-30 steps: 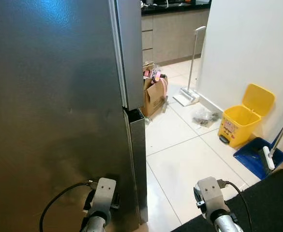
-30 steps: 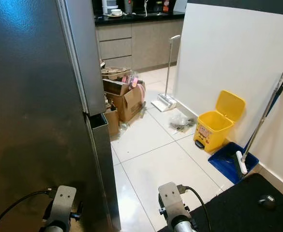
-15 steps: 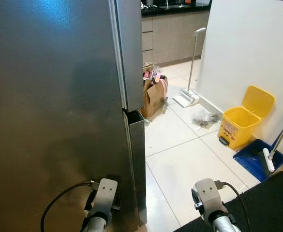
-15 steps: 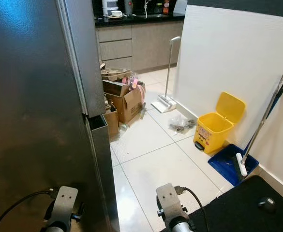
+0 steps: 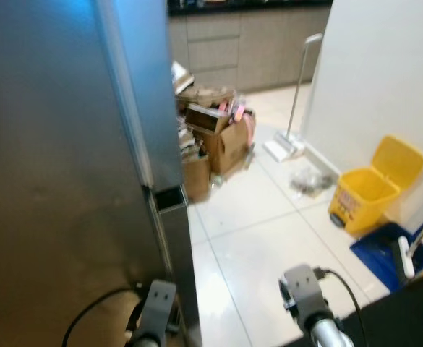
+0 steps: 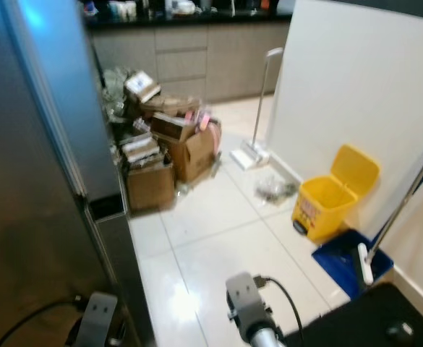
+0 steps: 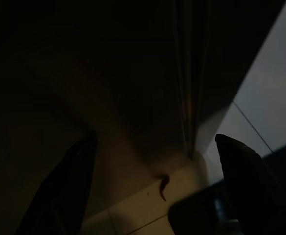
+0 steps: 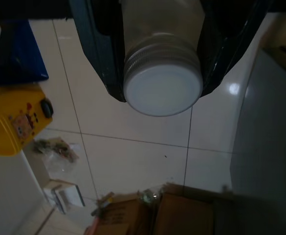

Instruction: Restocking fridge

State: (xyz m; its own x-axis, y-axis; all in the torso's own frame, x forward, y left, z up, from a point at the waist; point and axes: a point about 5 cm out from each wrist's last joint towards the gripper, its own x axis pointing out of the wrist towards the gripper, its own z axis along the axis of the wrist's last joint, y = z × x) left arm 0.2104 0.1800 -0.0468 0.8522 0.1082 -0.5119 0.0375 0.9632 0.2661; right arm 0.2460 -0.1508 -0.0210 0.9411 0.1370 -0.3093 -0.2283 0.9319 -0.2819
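The tall steel fridge [image 5: 59,181] stands at my left with its doors closed. My right gripper [image 8: 161,93] is shut on a clear bottle [image 8: 162,83] with a white screw cap, held low over the tiled floor; that arm's wrist [image 5: 301,285] shows at the bottom of the eye views. My left gripper [image 7: 156,142] hangs open in the shade next to the fridge's lower corner, with nothing between its fingers [image 7: 79,181]. The left wrist [image 5: 157,303] sits close against the fridge's side.
Several cardboard boxes [image 5: 211,137] are piled on the floor behind the fridge. A yellow pedal bin [image 5: 374,188], a blue dustpan [image 5: 392,249] and a floor sweeper [image 5: 287,144] stand along the white wall [image 5: 385,72]. A black mat [image 5: 406,318] lies at bottom right.
The whole view has swung to the right and blurred: the fridge takes up less of the picture and more of the box pile shows. Both arms stay low as before.
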